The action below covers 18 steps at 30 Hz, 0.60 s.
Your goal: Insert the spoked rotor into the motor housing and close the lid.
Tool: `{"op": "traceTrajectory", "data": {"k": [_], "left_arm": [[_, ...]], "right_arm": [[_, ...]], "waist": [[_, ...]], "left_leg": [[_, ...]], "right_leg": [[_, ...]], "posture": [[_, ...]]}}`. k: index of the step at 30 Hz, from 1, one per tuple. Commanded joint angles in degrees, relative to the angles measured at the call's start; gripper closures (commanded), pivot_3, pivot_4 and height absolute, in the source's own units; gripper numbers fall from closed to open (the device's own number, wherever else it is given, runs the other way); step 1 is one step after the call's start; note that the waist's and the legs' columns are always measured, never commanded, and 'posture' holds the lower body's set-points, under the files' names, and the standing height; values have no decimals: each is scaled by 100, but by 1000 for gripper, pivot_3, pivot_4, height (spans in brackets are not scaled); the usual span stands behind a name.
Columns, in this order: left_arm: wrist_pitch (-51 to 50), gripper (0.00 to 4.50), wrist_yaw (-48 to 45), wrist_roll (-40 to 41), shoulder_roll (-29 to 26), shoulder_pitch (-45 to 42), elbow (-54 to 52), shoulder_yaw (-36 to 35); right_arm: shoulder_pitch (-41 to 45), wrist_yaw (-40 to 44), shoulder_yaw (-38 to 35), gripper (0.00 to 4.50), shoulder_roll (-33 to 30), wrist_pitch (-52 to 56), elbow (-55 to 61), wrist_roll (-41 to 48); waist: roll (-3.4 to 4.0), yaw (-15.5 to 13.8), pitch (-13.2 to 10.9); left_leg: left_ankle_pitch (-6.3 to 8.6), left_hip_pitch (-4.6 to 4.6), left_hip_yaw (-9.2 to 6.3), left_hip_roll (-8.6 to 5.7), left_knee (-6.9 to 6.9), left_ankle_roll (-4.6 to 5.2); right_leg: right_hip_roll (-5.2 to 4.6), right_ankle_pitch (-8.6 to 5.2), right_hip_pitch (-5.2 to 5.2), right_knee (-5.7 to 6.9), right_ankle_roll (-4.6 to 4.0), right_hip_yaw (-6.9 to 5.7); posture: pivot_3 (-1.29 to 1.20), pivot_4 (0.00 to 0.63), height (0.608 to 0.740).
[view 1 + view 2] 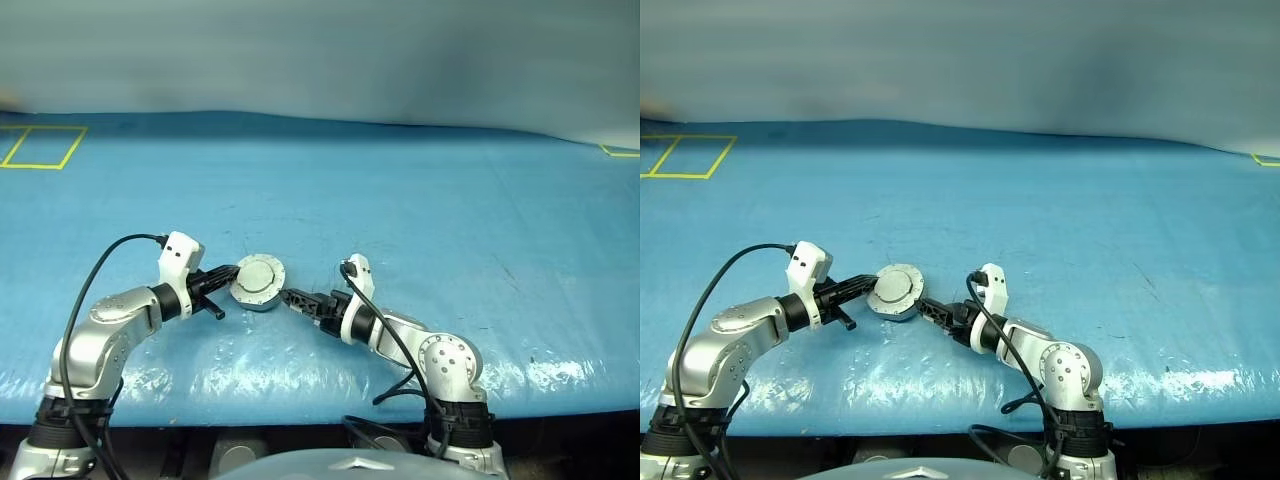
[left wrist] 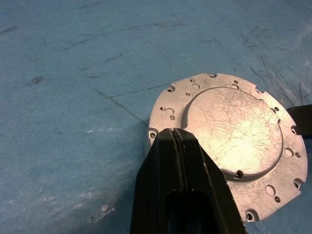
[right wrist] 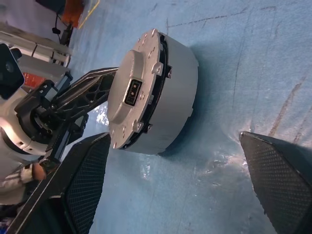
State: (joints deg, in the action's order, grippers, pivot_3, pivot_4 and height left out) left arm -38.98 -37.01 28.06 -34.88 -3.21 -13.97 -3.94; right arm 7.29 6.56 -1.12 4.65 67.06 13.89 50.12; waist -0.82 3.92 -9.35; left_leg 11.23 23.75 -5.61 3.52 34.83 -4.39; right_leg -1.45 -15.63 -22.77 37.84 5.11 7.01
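The left end effector [image 1: 228,277] is pressing its closed tips on the rim of the lid [image 2: 234,141], which is lying shut on the motor housing [image 3: 173,97]. The right end effector [image 1: 292,296] is gaping wide just beside the housing's other side. The housing, pushed from one side, could be skidding across the slick blue table [image 1: 420,190]. Nothing nearby is blocking either arm.

We see the motor housing [image 3: 168,97] on the blue table [image 3: 234,58] w/ the lid [image 3: 134,92] down on it, small connector socket in the side of lid's raised centre. Our right gripper [image 3: 190,190] stands wide open, pads apart, housing just beyond. Left gripper [image 3: 92,97] reaches the lid's left edge.
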Motion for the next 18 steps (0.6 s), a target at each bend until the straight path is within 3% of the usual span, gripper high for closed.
{"op": "traceTrajectory", "data": {"k": [1,9,12,18], "left_arm": [[-55,4500,-81,-92,73,111,147,216],[-26,4500,-126,-134,89,160,171,205],[-11,4500,-117,-149,88,186,176,187],[-17,4500,-94,-144,112,244,181,164]], "right_arm": [[209,-297,33,47,1136,-57,-426,373],[604,-577,249,47,1156,-517,-1210,937],[620,-693,269,643,1120,-589,-1379,1273],[478,-910,333,2625,988,-635,-1474,1745]], "waist": [[1,2,1],[4,5,4],[5,3,5],[14,8,4]], "left_leg": [[0,0,0,0,0,0],[0,-2,0,0,0,1],[0,-1,0,0,0,1],[0,1,0,0,-5,2]], "right_leg": [[0,0,0,0,0,0],[0,0,2,-1,0,0],[0,0,2,-1,0,0],[1,0,3,0,0,0]], "posture": [[0,150,740],[0,150,740],[0,150,740],[0,150,740]]}}
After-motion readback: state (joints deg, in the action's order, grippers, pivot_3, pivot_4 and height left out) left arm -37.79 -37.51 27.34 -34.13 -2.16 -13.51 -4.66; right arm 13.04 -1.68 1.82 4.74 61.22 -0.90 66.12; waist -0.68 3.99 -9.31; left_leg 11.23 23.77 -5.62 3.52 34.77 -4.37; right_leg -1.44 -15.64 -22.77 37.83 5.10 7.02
